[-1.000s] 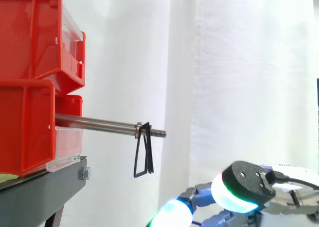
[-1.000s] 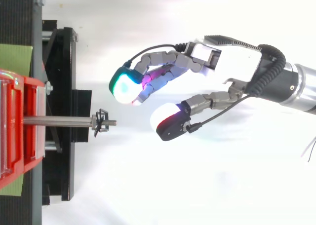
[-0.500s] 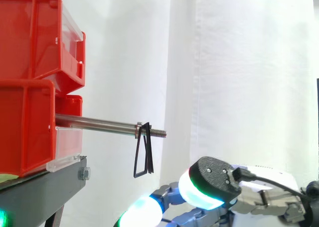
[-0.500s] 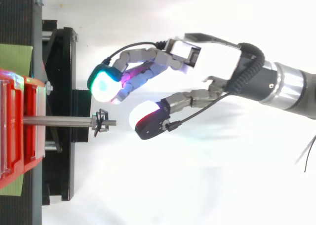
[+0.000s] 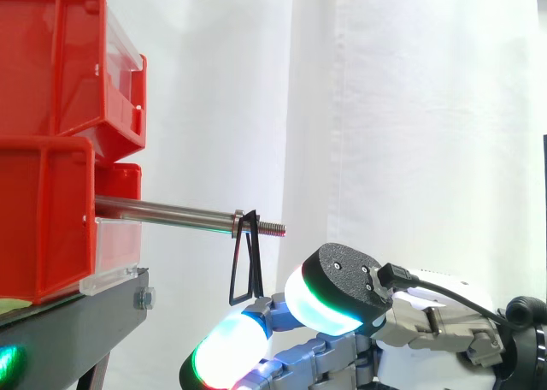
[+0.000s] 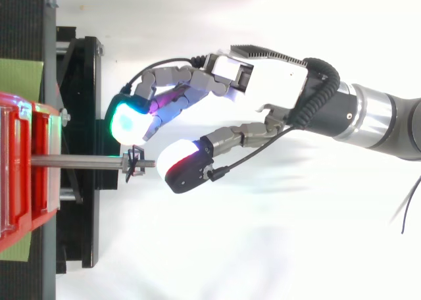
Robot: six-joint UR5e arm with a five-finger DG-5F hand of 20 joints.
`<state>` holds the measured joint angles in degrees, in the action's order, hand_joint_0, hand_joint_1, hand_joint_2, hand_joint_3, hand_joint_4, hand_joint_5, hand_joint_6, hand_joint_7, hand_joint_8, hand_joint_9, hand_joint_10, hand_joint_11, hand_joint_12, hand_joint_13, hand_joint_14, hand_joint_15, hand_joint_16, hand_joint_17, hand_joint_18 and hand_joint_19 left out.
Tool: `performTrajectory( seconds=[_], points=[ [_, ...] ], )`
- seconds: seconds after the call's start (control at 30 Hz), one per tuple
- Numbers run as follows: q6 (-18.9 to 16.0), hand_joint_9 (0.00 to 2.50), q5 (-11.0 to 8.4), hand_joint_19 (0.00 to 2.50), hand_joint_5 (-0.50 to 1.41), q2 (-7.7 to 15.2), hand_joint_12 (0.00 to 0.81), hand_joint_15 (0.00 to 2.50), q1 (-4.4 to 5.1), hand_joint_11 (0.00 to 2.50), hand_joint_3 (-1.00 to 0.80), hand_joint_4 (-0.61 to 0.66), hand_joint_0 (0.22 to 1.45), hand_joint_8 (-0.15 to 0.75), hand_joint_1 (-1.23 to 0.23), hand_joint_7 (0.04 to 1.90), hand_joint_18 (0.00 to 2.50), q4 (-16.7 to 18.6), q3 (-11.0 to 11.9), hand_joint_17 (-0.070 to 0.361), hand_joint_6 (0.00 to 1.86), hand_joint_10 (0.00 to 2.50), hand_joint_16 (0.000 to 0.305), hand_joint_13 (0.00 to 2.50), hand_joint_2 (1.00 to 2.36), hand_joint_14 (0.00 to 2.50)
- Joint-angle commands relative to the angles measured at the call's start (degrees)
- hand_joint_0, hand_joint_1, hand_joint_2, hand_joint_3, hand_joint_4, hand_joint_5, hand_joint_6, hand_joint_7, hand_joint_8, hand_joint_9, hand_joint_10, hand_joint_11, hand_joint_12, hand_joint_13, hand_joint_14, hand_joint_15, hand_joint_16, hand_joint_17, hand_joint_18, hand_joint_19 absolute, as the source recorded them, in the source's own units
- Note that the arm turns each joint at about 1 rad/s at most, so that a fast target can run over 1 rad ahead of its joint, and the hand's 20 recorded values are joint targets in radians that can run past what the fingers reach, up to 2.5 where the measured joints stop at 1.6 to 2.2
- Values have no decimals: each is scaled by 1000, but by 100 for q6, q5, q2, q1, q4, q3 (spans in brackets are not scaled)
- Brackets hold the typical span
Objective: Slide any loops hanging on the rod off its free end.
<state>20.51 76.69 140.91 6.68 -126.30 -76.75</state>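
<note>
A steel rod (image 5: 167,210) sticks out level from the red bins (image 5: 51,142) toward the right, ending in a threaded tip (image 5: 272,228). A thin black loop (image 5: 245,266) hangs from it just behind the tip, also seen from above as the loop (image 6: 135,162). My hand (image 6: 263,96) reaches in from the right, below the rod's height in the side view. Its fingers (image 6: 128,119) are relaxed and spread, the thumb (image 6: 184,165) close to the rod's tip. Nothing is held between them. In the side view the hand (image 5: 410,322) sits low, right of the loop.
The red bins rest on a black stand (image 6: 79,70) at the left. A white curtain (image 5: 410,108) hangs behind everything. The floor under the hand is plain white.
My hand has moved left toward the rod's free end and risen a little. The fingers have stayed spread, and the loop hangs where it was.
</note>
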Motion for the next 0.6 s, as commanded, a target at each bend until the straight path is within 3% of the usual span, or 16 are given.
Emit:
performTrajectory(
  seconds=[0.0,0.57],
  points=[
    [-12,872,4,504,-118,7,335,192,9,246,-500,233,574,280,-632,1146,790,9,3,102,502,9,45,749,1000,9],
    [15,879,13,513,-108,7,327,192,62,247,-447,221,598,279,-667,1203,794,176,47,100,501,9,44,752,1004,7]
  ],
)
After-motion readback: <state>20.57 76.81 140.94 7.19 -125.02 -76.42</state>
